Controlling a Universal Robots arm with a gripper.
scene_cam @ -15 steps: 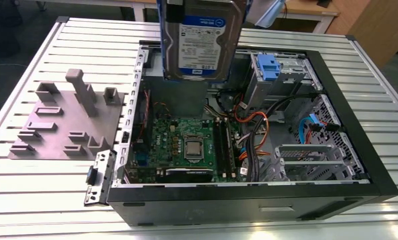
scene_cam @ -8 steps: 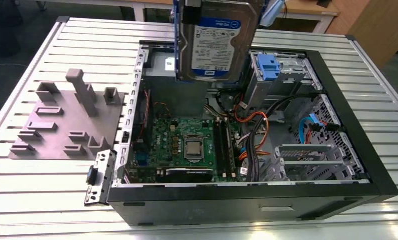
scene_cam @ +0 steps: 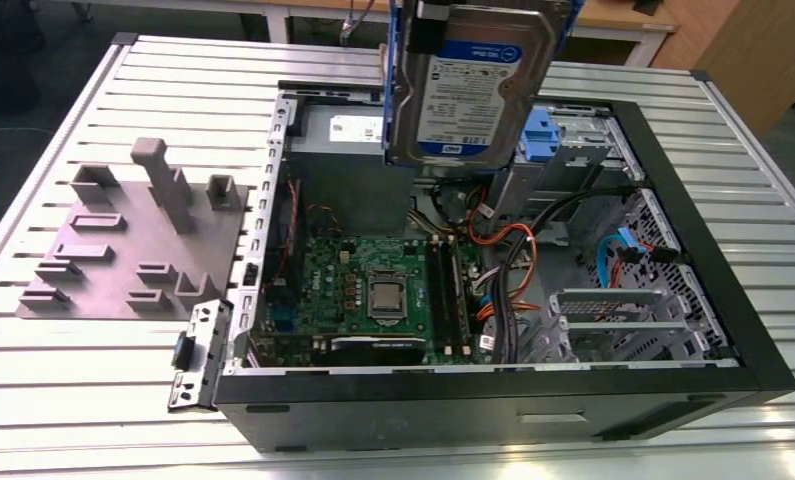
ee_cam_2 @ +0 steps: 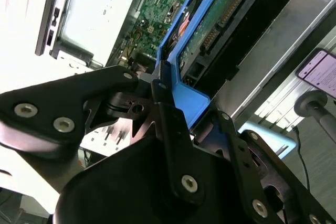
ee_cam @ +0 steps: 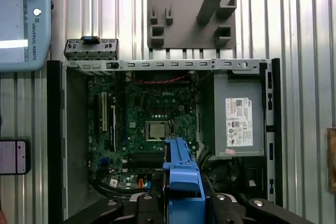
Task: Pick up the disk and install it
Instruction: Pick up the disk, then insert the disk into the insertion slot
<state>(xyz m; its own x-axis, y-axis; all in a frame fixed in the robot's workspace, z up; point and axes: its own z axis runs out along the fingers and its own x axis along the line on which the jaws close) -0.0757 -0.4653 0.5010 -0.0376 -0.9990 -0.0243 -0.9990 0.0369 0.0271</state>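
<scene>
Jaws of gripper [ee_cam_2: 169,86] closed on the blue carrier edge of disk [scene_cam: 471,85], held upright high above the open case [scene_cam: 477,405], probably to clear walls and cables [scene_cam: 499,240].

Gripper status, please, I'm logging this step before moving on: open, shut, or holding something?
Gripper: shut on the disk, clamping its blue carrier above the open computer case.

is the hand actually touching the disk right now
Touching. In the second wrist view the hand is clamped on the blue carrier framing the disk, a black finger lying flat against the plastic.
</scene>
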